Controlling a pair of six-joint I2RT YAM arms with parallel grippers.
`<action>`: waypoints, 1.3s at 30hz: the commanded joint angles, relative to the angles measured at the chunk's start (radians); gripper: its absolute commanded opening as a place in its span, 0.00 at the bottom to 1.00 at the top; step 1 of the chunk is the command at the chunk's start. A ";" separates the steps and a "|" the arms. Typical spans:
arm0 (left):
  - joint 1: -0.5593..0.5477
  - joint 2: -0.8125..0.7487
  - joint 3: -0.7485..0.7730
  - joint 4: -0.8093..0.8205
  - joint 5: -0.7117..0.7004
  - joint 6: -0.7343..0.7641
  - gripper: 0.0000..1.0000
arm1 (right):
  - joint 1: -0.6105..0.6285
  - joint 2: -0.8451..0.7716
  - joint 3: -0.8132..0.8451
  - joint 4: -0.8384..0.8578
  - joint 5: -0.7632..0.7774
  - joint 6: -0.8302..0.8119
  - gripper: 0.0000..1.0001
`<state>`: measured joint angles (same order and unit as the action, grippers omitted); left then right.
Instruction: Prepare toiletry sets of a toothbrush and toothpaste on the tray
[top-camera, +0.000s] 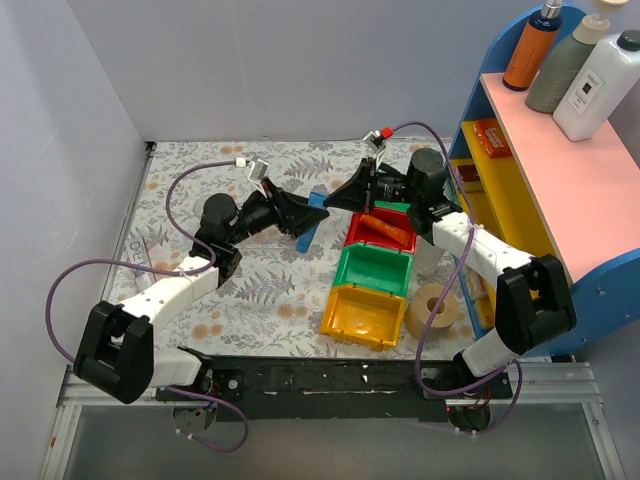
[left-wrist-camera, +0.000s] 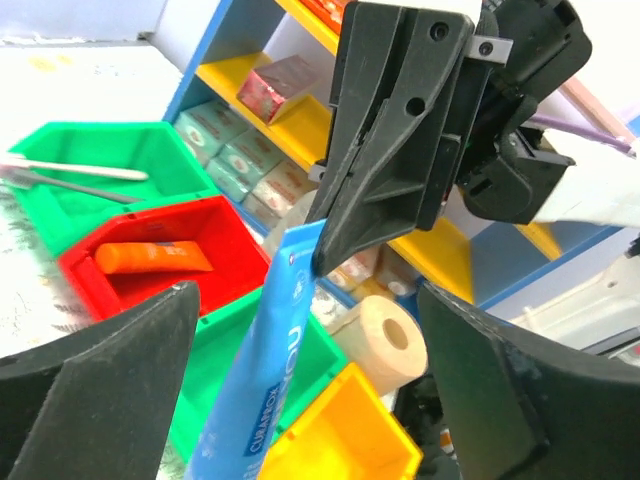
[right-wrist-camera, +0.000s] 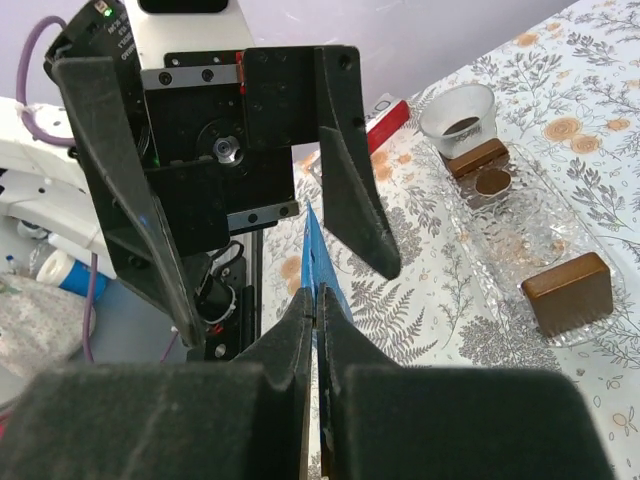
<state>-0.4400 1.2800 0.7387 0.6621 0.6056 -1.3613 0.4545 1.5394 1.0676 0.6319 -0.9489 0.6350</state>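
The toothpaste (top-camera: 311, 224) is a bright-blue tube held in the air over the table's middle. My right gripper (top-camera: 333, 199) is shut on its flat upper end, which shows edge-on between the pads in the right wrist view (right-wrist-camera: 316, 240). My left gripper (top-camera: 298, 215) is open, with its jaws wide apart on either side of the hanging tube (left-wrist-camera: 255, 370) and not touching it. The clear tray (right-wrist-camera: 520, 230) with brown end pieces (right-wrist-camera: 565, 290) lies on the table beyond, seen only in the right wrist view. No toothbrush lies on the tray.
A red bin (top-camera: 380, 232) holds an orange tube (left-wrist-camera: 150, 258). A green bin (top-camera: 374, 270) and a yellow bin (top-camera: 363, 315) follow toward me. Toothbrushes (left-wrist-camera: 70, 170) lie in a further green bin. A toilet roll (top-camera: 437, 305) and the blue shelf unit (top-camera: 520, 190) stand right. A white cup (right-wrist-camera: 458, 115) stands by the tray.
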 joint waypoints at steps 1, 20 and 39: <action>0.035 -0.031 0.074 -0.126 0.072 0.119 0.98 | 0.009 -0.012 0.127 -0.260 -0.047 -0.202 0.01; 0.124 0.143 0.375 -0.656 0.457 0.499 0.79 | 0.009 0.040 0.319 -0.784 -0.123 -0.569 0.01; 0.035 0.208 0.449 -0.762 0.416 0.568 0.33 | 0.012 0.080 0.370 -0.905 -0.143 -0.632 0.01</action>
<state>-0.4076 1.5055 1.1538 -0.1055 1.0157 -0.8085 0.4625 1.6226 1.3808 -0.2646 -1.0554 0.0181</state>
